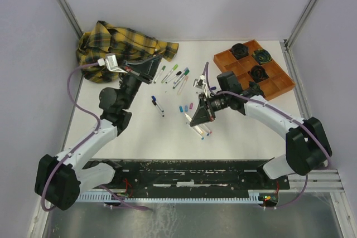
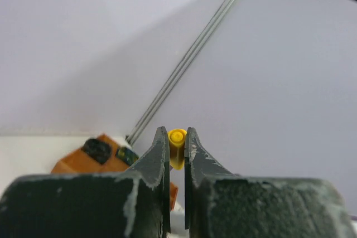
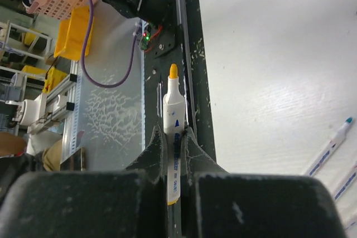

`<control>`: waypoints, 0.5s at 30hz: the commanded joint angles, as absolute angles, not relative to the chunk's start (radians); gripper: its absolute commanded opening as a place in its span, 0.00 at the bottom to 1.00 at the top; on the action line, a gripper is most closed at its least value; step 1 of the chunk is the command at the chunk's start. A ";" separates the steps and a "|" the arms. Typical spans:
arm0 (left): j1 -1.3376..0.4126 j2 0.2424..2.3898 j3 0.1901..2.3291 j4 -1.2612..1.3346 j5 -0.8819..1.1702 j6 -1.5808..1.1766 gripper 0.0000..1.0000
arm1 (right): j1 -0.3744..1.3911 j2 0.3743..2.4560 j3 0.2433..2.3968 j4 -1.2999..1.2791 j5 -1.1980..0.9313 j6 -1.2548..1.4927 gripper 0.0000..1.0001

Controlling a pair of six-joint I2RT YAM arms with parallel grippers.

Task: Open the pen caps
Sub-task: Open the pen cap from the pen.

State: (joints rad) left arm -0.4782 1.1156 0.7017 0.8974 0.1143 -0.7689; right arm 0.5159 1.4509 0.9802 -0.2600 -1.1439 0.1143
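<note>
In the left wrist view my left gripper is shut on a small yellow pen cap, held up in the air with its round end facing the camera. From above, the left gripper hovers beside the plaid cloth. My right gripper is shut on a white pen barrel whose bare yellow tip points away from it. In the top view the right gripper sits mid-table. Loose caps in blue and pink lie just left of it. Several capped pens lie further back.
An orange tray holding dark round objects stands at the back right, behind the right arm. A yellow plaid cloth is bunched at the back left. More pens lie between the arms, and others lie just in front of and under the right gripper.
</note>
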 commanded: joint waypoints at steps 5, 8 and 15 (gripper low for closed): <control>-0.451 1.042 0.648 0.915 0.044 -0.738 0.03 | 0.520 1.468 1.092 -0.563 -0.814 -0.089 0.00; -0.451 1.028 0.561 0.903 0.040 -0.771 0.03 | 0.519 1.478 1.091 -0.569 -0.598 -0.074 0.00; -0.451 1.061 0.419 0.885 0.080 -0.849 0.03 | 0.521 1.602 1.142 -0.603 -0.311 0.008 0.00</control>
State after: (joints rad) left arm -0.4591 1.0454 0.4629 0.8745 0.0616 -0.7910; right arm 0.5217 1.5414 1.0851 -0.5632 -0.5446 -0.0246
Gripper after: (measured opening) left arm 0.088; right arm 0.047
